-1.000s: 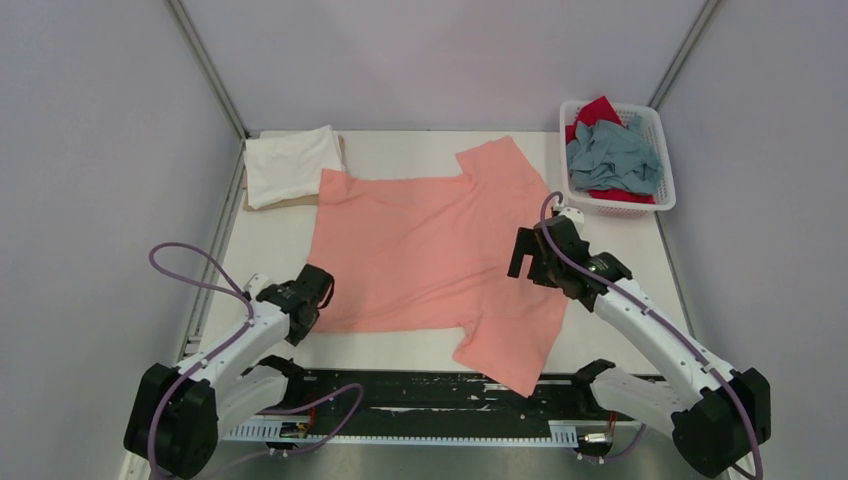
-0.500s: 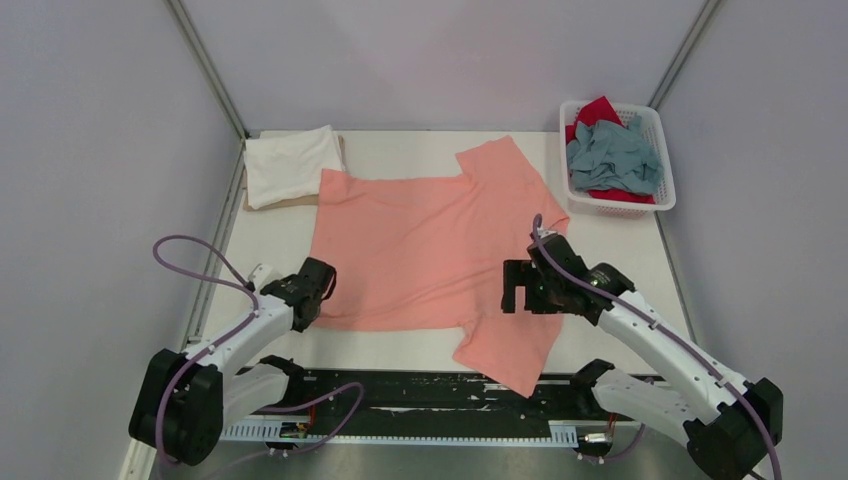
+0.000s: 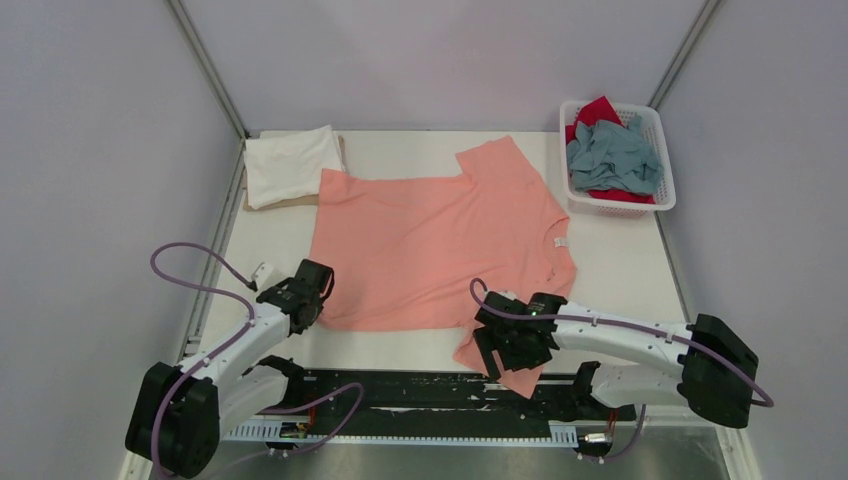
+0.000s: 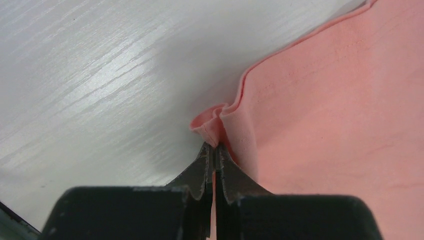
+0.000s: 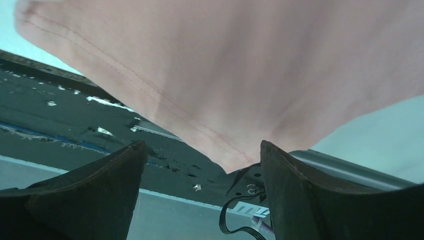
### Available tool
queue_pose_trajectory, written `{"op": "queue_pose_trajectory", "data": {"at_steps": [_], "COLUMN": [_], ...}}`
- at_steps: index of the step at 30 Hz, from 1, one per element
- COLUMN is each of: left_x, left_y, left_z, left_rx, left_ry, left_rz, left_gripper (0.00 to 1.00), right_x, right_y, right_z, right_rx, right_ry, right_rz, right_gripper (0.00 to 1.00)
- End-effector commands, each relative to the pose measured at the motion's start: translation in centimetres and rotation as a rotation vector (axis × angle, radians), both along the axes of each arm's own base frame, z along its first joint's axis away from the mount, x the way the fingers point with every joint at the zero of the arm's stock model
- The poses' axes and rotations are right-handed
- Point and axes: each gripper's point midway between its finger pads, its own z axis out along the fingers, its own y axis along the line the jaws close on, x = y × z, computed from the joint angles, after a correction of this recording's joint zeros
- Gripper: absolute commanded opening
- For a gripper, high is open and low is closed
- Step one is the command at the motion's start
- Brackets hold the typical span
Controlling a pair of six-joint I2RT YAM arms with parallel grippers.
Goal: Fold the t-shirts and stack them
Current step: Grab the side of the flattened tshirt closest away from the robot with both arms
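Note:
A salmon-pink t-shirt (image 3: 430, 245) lies spread flat mid-table, its near sleeve (image 3: 510, 345) hanging over the front edge. My left gripper (image 3: 312, 292) sits at the shirt's near-left hem corner. In the left wrist view the left gripper (image 4: 216, 149) is shut on a bunched fold of pink fabric (image 4: 215, 125). My right gripper (image 3: 508, 352) hovers low over the near sleeve. In the right wrist view the right gripper (image 5: 201, 145) stands open, the sleeve's tip (image 5: 230, 160) hanging between the fingers without touching them. A folded white t-shirt (image 3: 290, 165) rests at the back left.
A white lattice basket (image 3: 664, 150) at the back right holds a crumpled grey-blue t-shirt (image 3: 612, 155) over a red one (image 3: 598, 108). A thin tan board (image 3: 290, 203) shows under the white shirt. A black rail (image 3: 400, 385) runs along the table's front edge.
My left gripper has shut on the hem corner. My right arm has swung from the shirt's right side down to the near sleeve at the front edge, jaws still wide.

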Motion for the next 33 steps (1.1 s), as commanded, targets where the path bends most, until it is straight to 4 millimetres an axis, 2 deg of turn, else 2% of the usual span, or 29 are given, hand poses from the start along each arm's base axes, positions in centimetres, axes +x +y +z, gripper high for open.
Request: {"op": "queue_pose_trajectory", "data": {"at_steps": [1,3,5,9,12,15,18,24,27,30,33], "left_x": [-1.2,-1.2,-1.3,-1.4,-1.5,-1.6,-1.4,-2.6,-3.8,-5.7,-6.5], "left_y": [-1.1,-1.1,-1.0,-1.0,-0.8,-0.6,-0.7,-0.2,0.2,0.5,0.4], "left_z": [-1.4,-1.3,-1.3,-1.3,-1.2,-0.9,-0.5,0.4,1.1,0.8,1.1], "left_rx": [-0.062,-0.062,-0.063,-0.066,-0.061,-0.056,-0.064,-0.071,-0.099,-0.139,-0.198], "left_ry": [0.054,0.054,0.053,0.048,0.043,0.038,0.019,0.031,0.014,0.016,-0.041], "left_rz": [-0.030,-0.029,-0.028,-0.021,-0.014,-0.009,-0.006,0.032,0.080,0.137,0.156], "left_gripper": [0.00,0.00,0.00,0.00,0.00,0.00,0.00,0.00,0.00,0.00,0.00], "right_x": [-0.9,-1.2,-1.1,0.7,1.6,1.5,1.4,0.2,-1.0,-1.7,-2.8], "right_y": [-0.3,-0.3,-0.5,-0.3,-0.1,-0.1,-0.6,-0.8,-0.9,-1.0,-1.2], "right_z": [-1.1,-1.4,-1.7,-2.3,-3.1,-3.6,-3.4,-1.2,0.2,1.6,2.2], "right_rx": [-0.044,-0.045,-0.061,-0.079,-0.086,-0.105,-0.122,-0.109,-0.084,-0.062,-0.061], "right_ry": [0.021,0.022,0.005,-0.093,-0.130,-0.128,-0.131,-0.079,-0.024,0.001,0.051], "right_rz": [-0.103,-0.107,-0.132,-0.213,-0.272,-0.288,-0.290,-0.226,-0.177,-0.150,-0.122], "right_gripper": [0.79,0.72,0.71,0.70,0.64,0.50,0.28,0.00,0.00,0.00,0.00]}}
